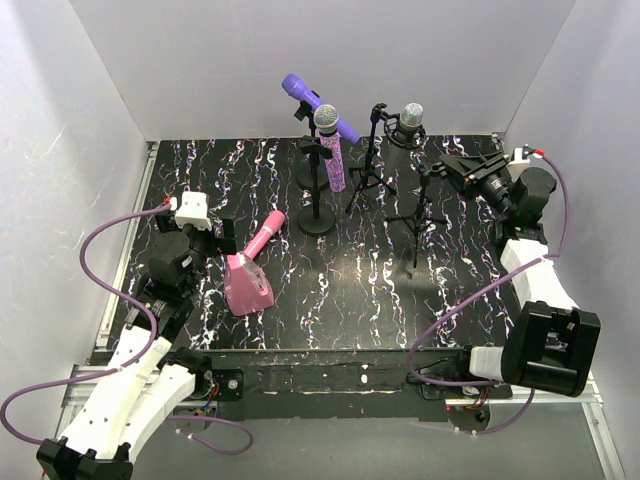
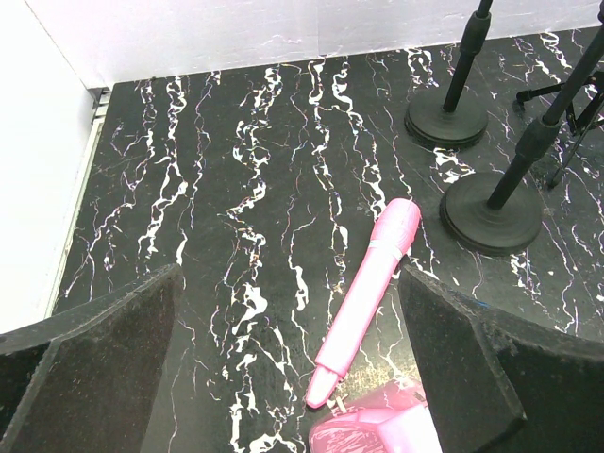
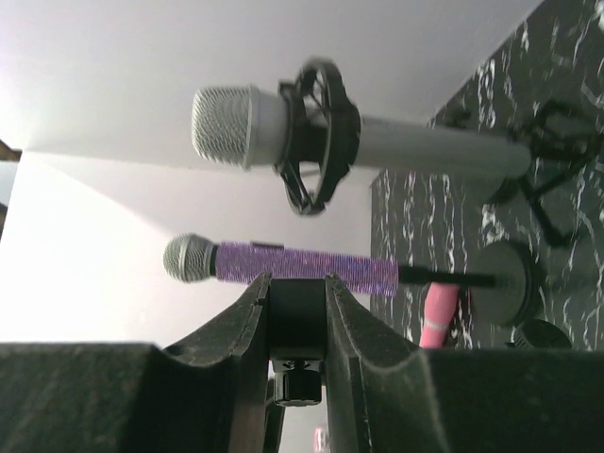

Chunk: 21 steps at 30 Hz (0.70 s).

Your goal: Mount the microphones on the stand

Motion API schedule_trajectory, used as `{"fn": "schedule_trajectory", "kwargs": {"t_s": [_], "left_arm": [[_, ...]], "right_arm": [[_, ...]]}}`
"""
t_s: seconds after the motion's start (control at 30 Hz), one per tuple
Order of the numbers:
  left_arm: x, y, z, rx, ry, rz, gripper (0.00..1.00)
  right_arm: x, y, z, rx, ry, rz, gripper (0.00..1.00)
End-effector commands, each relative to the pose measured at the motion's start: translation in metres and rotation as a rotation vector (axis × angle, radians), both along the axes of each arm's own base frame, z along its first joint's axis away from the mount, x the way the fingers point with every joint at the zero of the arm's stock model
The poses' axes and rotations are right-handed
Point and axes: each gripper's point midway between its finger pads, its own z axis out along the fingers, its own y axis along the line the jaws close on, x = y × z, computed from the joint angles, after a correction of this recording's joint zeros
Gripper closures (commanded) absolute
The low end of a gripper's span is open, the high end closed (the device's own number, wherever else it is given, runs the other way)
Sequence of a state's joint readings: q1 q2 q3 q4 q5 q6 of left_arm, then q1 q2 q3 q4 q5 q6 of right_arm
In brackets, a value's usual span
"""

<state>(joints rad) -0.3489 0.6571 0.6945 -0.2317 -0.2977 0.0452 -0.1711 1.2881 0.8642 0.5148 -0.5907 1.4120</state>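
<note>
Left gripper (image 2: 291, 283) is spread wide and hanging low over the table (image 2: 189, 189). The pink microphone (image 2: 363, 302) lies flat just ahead of it, roughly between the two fingers (image 2: 104, 368) but closer to the right one, not touching either. Its tail end sits right by the pink block (image 2: 373, 432).

Right gripper (image 3: 297, 288) is pinched narrow on a black clip (image 3: 297, 326) atop the tripod stand (image 1: 418, 215). Past those fingers, the silver-grey microphone (image 3: 377, 142) sits in its shock mount, with the glittery purple microphone (image 3: 293, 266) on a round-base stand (image 2: 491, 212). The plain purple microphone (image 1: 318, 108) is clipped at a tilt near the back wall.

Can't read any writing, it's all too small or blurry.
</note>
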Motion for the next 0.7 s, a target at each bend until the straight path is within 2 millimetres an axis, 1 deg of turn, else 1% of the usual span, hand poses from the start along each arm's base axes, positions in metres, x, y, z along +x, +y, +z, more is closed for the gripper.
{"fn": "schedule_trajectory", "kwargs": {"t_s": [0.0, 0.13, 0.2, 0.23, 0.27, 0.33, 0.5, 0.67], "left_arm": [[-0.001, 0.001, 0.001, 0.000, -0.014, 0.000, 0.02], [-0.001, 0.002, 0.002, 0.003, -0.016, 0.004, 0.02], [-0.001, 0.003, 0.002, 0.003, -0.016, 0.005, 0.02], [-0.001, 0.003, 0.002, 0.003, -0.016, 0.005, 0.02], [-0.001, 0.002, 0.002, 0.003, -0.016, 0.004, 0.02], [-0.001, 0.002, 0.001, 0.003, -0.014, 0.004, 0.02], [-0.001, 0.001, 0.001, 0.004, -0.013, 0.001, 0.02], [-0.001, 0.002, -0.001, 0.006, -0.007, 0.004, 0.02]], "right_arm": [[-0.032, 0.037, 0.022, 0.004, -0.070, 0.170, 0.84], [-0.051, 0.068, 0.022, -0.008, -0.078, 0.285, 0.84], [-0.060, 0.084, 0.017, -0.017, -0.073, 0.341, 0.84], [-0.061, 0.085, 0.014, -0.021, -0.067, 0.348, 0.84], [-0.069, 0.100, 0.012, -0.027, -0.065, 0.398, 0.84], [-0.074, 0.109, 0.006, -0.036, -0.059, 0.429, 0.84], [-0.083, 0.122, -0.007, -0.038, -0.029, 0.469, 0.84], [-0.082, 0.122, -0.019, -0.047, -0.009, 0.459, 0.83]]}}
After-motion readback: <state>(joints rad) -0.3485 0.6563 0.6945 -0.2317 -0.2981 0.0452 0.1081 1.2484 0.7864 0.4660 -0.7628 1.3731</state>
